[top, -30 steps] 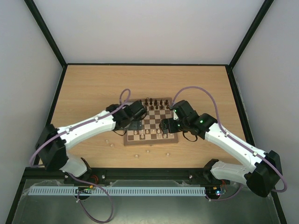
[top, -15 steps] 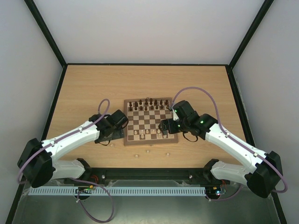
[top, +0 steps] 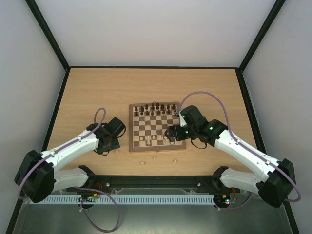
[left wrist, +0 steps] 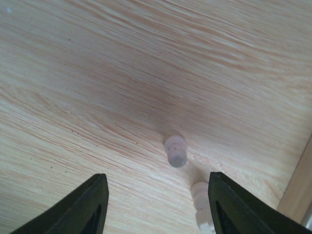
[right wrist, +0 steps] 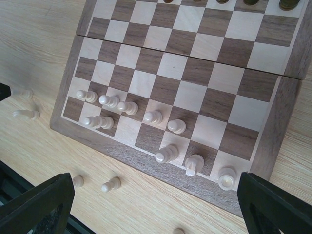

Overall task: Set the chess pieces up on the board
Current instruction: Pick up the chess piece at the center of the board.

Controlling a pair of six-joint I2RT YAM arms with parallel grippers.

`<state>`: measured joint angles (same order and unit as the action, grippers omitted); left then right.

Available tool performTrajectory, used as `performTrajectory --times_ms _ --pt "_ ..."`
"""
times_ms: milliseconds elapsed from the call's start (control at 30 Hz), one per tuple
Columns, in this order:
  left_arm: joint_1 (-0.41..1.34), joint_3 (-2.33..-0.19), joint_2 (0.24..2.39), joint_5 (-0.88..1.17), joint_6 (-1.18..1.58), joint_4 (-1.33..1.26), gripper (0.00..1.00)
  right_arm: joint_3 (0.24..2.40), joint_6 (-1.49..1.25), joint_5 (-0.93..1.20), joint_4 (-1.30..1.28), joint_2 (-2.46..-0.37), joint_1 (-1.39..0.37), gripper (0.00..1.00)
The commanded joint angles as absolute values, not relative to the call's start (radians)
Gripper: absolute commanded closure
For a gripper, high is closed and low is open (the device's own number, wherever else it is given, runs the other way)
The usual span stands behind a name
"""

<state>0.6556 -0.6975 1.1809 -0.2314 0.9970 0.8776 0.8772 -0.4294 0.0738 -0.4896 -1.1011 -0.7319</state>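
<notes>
The left pincer (left wrist: 157, 185) is hovering open and empty above the counter (left wrist: 97, 73). A pale pawn (left wrist: 176, 151) is sitting just ahead at one o'clock, its length seemingly running twelve-to-six.

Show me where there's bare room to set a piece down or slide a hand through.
On the board, the middle rows lie bare between the dark pieces and the pale pieces. The tabletop beyond the board's far edge is bare too. Crowded: the board's near and far rows, and the table strip in front, where loose pieces lie.
</notes>
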Motion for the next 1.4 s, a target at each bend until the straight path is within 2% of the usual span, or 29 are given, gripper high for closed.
performTrajectory --times_ms 0,333,500,1100,1367 --pt "0.620 -0.670 1.170 -0.193 0.969 0.842 0.45 0.868 -0.419 0.087 -0.490 -1.077 -0.742 0.08" --pt "0.601 -0.647 1.225 -0.171 0.941 0.767 0.55 0.868 -0.420 0.080 -0.492 -1.074 -0.747 0.08" --pt "0.597 -0.646 1.251 -0.161 0.929 0.744 0.63 0.867 -0.422 0.075 -0.494 -1.073 -0.748 0.08" --pt "0.581 -0.630 1.271 -0.161 0.916 0.732 0.78 0.868 -0.423 0.057 -0.496 -1.076 -0.752 0.08" --pt "0.581 -0.637 1.269 -0.152 0.911 0.732 0.95 0.866 -0.423 0.055 -0.494 -1.077 -0.753 0.08"
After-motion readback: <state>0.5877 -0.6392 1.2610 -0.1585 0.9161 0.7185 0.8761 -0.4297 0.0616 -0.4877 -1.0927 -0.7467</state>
